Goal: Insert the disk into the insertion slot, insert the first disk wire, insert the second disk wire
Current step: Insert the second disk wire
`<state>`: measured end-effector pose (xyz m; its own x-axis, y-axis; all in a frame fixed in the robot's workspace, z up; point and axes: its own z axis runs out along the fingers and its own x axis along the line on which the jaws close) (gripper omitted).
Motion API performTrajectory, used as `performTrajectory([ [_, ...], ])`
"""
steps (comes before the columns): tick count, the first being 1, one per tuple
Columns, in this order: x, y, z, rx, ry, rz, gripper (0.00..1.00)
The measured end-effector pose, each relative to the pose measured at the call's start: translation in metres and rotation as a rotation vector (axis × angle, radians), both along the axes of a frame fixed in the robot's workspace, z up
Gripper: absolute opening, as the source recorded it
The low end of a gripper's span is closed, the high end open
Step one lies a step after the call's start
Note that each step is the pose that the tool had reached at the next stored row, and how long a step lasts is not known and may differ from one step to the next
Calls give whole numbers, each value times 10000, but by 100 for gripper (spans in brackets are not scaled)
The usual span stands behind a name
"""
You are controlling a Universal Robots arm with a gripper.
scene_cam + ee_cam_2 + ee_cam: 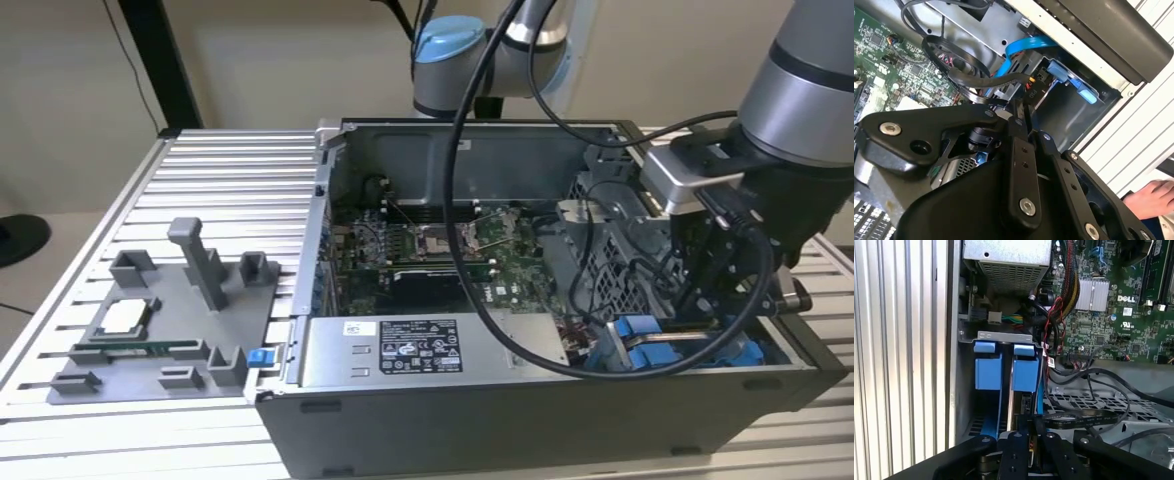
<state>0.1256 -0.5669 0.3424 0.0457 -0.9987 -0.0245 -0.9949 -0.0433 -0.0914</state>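
The gripper (1026, 112) is pinched together on a small black wire connector (1030, 92), a light, stiff plug on a limp cable best held by its body, just above the disk (1024, 372) seated in the insertion slot (1004, 335).

White sticker (400, 347) on the power supply box (320, 362) has tiny print I can't make out. Motherboard (1114, 315) carries white lettering, and there's a small marking on the black connector (1033, 91).
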Motion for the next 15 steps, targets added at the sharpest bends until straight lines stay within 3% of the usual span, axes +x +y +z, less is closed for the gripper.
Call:
performTrajectory([
  [15, 0, -6, -80, -13, -3, -81, 0],
])
